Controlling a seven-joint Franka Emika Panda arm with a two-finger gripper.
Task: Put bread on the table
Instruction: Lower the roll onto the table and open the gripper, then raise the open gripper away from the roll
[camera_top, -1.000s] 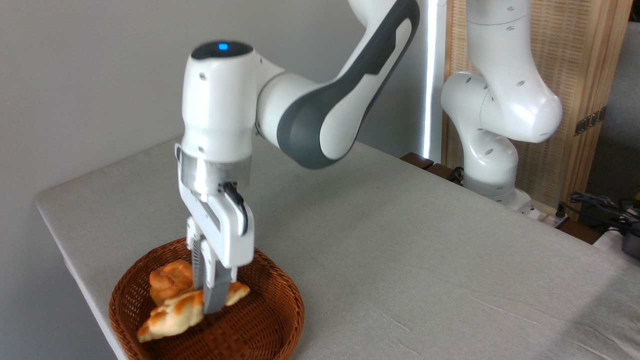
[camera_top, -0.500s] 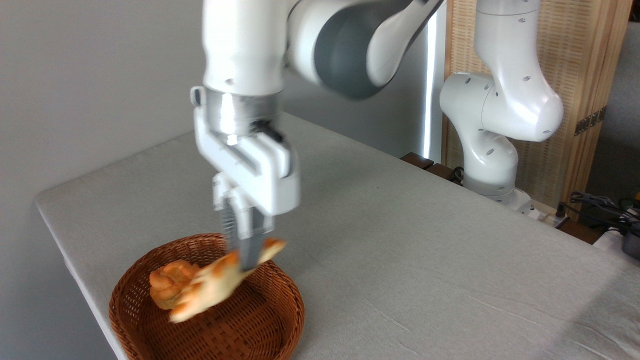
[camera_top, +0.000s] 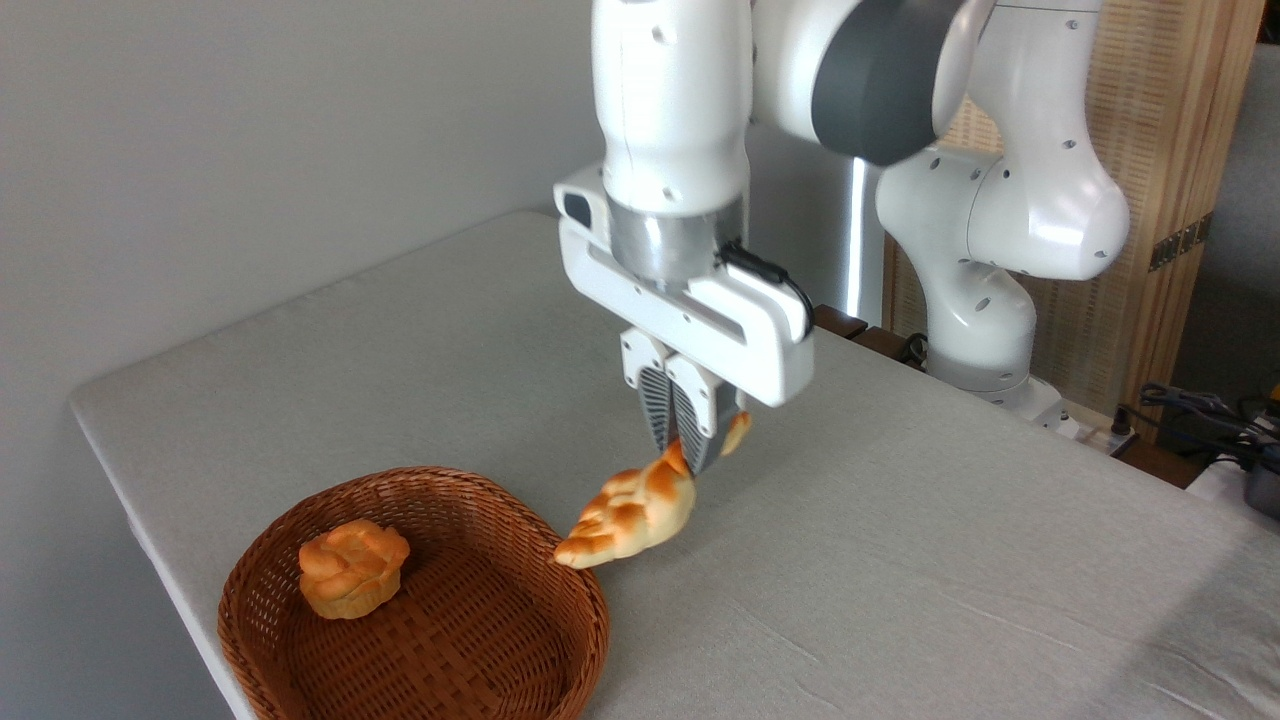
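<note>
Fixed camera view: the end effector (camera_top: 688, 450) points downward, with its two fingers (camera_top: 660, 405) drawn close together and clamped on the bread (camera_top: 636, 508) near its upper right end. The bread is a long braided golden-brown loaf. It hangs tilted: a short tip projects up and to the right of the fingers, while the longer part slopes down and to the left of the end effector. The loaf is held in the air, clear of the table (camera_top: 880, 520), whose light grey cloth surface lies below and around the end effector. The low tip of the loaf sits just above the right rim of the wicker basket (camera_top: 480, 640), which stands on the table below and to the left of the end effector. A small round bun (camera_top: 352, 566) rests inside the basket, further left and well apart from the fingers. The arm (camera_top: 670, 100) rises vertically above the end effector
</note>
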